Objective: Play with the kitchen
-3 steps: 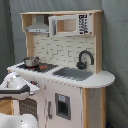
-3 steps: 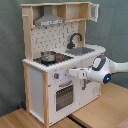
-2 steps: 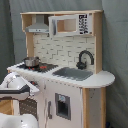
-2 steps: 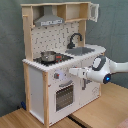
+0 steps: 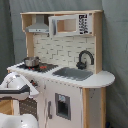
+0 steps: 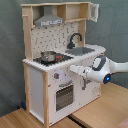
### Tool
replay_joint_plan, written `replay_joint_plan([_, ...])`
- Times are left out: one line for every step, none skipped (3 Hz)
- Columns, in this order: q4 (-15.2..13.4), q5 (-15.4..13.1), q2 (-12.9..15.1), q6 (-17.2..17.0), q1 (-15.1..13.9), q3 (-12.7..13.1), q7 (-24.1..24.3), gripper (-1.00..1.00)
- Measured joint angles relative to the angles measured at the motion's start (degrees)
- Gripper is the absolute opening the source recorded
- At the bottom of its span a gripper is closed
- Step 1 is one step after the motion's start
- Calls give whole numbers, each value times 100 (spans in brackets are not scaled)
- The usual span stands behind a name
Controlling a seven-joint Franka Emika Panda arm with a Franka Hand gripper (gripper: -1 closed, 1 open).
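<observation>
While the arm [image 6: 107,69] is reaching in from the second exterior view's right, I am turning the gripper [image 6: 75,69] in place at the front of the kitchen [image 6: 60,60], just under the countertop edge and level with the knobs [image 6: 56,76]. Whether its fingers are spread or pressed together I cannot tell. The kitchen is standing directly ahead of the gripper, filling the middle of both exterior views, on a light wooden table [image 6: 100,112].

My reading is that I am working the turning step, rotating the gripper in place by the knob panel or the top of the oven door [image 6: 64,95], which is sitting just below the gripper. The next move is probably calling for more small, careful turning in place by the knob, since the knobs look like small targets.

Above the gripper, a small metal pot [image 6: 48,55] is sitting on the dark stovetop, shiny and round. Beyond it, the sink [image 5: 74,73] is looking grey and rectangular, with a black curved faucet [image 5: 84,57]. The cabinet panels are smooth white, edged in pale wood, and a grey hood [image 5: 38,26] is hanging high overhead beside an open shelf.
</observation>
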Motion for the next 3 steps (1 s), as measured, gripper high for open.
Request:
replay_joint_plan([0,0,0,0,3,-1,584,-100])
replay_joint_plan([0,0,0,0,5,-3,1190,-100])
replay_joint_plan([0,3,0,1,7,-4,1771,-100])
